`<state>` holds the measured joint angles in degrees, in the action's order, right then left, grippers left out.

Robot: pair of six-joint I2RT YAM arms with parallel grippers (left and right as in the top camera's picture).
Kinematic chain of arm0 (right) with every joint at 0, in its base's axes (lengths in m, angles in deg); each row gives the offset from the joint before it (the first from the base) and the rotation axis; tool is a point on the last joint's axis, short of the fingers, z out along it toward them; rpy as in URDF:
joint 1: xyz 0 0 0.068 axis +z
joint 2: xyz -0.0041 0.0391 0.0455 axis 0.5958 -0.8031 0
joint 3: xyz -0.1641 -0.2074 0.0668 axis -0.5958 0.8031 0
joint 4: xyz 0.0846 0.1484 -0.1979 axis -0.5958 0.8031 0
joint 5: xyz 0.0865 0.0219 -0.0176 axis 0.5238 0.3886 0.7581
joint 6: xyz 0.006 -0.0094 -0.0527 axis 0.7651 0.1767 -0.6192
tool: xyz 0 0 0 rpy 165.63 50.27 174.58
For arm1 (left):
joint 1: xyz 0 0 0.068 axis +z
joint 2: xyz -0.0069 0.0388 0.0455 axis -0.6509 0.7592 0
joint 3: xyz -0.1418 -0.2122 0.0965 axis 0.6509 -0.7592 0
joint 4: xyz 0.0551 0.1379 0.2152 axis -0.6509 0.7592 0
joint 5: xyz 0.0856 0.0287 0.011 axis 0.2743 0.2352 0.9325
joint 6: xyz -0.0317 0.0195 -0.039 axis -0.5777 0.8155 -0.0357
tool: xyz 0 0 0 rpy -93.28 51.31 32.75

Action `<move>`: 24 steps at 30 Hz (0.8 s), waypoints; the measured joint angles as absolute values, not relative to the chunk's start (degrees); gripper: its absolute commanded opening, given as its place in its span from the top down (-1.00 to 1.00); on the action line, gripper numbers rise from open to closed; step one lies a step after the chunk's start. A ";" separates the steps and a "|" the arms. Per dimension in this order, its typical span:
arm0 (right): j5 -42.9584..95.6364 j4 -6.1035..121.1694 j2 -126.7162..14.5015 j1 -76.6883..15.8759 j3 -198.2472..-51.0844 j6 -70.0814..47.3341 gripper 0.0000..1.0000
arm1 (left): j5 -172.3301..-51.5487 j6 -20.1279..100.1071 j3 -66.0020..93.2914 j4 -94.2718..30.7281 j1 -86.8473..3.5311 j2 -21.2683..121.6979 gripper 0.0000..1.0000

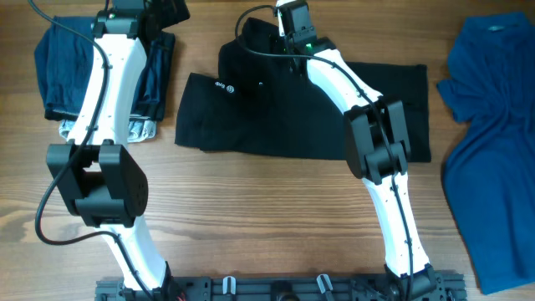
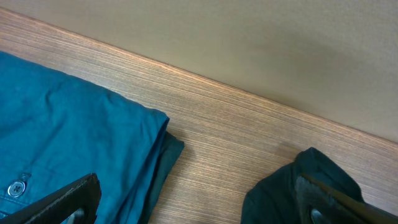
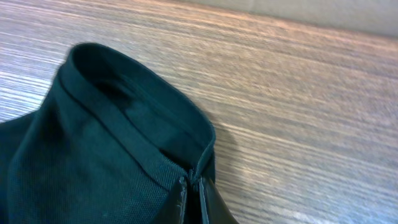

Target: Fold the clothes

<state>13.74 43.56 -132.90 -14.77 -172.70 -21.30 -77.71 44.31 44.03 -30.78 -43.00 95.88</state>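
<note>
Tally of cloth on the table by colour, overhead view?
Black polo shirt: 1
Bright blue shirt: 1
Dark blue folded pile: 1 (layers can't be counted)
Light grey piece under that pile: 1
Total: 4

From overhead we look straight down on the table [image 1: 251, 192]; our wrist cameras sit low and close, facing its far edge, both catching the black shirt [image 1: 284, 117].
</note>
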 measured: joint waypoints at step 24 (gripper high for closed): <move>14.48 87.12 -103.20 -42.68 -173.99 -15.57 -0.38 | -77.71 44.31 44.03 -30.73 -43.00 95.88 -1.00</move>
<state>14.48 87.12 -103.20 -42.68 -173.99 -15.57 -77.71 44.31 44.03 -30.73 -43.00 95.88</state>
